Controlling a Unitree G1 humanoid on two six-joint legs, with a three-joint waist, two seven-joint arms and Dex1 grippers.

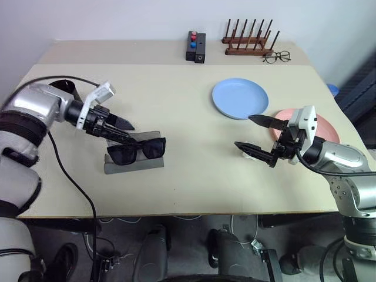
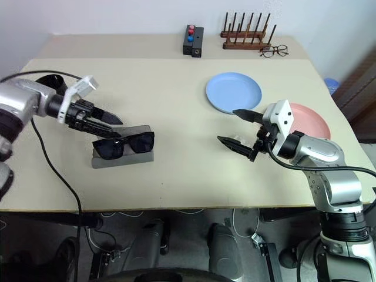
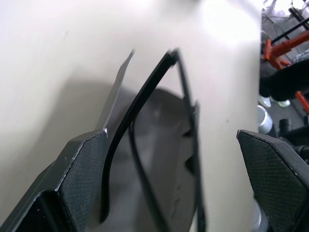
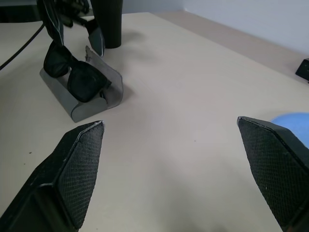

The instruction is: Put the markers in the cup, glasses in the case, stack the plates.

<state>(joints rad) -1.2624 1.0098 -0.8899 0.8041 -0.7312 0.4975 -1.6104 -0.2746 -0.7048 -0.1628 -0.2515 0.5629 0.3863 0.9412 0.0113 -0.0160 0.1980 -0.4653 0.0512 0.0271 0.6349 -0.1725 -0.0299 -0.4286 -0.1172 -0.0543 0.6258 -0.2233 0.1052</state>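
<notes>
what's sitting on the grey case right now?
The sunglasses lie in the open case, lenses facing front, with the open left gripper just behind them. The case floor beneath the glasses is in view, and nothing else can be seen there.

glasses [image 1: 137,150]: black frame, dark lenses | case [image 1: 134,165]: grey | cup [image 4: 107,21]: matte black | plates: light blue [image 1: 239,98], salmon pink [image 1: 325,126] | table [image 1: 176,194]: pale beige | rack [image 1: 248,40]: reddish-brown wood | box [image 1: 196,47]: black, red and blue buttons | fingers [image 4: 77,169]: black, fine cross-hatch pads
</notes>
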